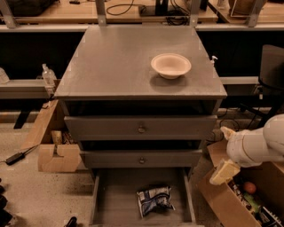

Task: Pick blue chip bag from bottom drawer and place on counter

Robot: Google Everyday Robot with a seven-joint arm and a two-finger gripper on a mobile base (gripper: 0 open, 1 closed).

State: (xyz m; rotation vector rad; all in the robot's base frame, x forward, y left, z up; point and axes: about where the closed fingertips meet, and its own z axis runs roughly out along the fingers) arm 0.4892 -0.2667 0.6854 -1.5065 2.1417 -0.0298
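The blue chip bag [154,199] lies crumpled on the floor of the open bottom drawer [116,195], right of centre. The counter [115,62] is the grey cabinet top, with a beige bowl [171,65] at its right. My gripper [219,155] hangs at the right of the cabinet, level with the middle drawer, above and to the right of the bag. Its two beige fingers [224,172] stand apart and hold nothing.
Two upper drawers [141,128] with small knobs are closed. An open cardboard box [230,204] with items stands on the floor under my arm at the right. Another cardboard box [57,157] sits left of the cabinet. A wooden workbench [133,11] runs behind.
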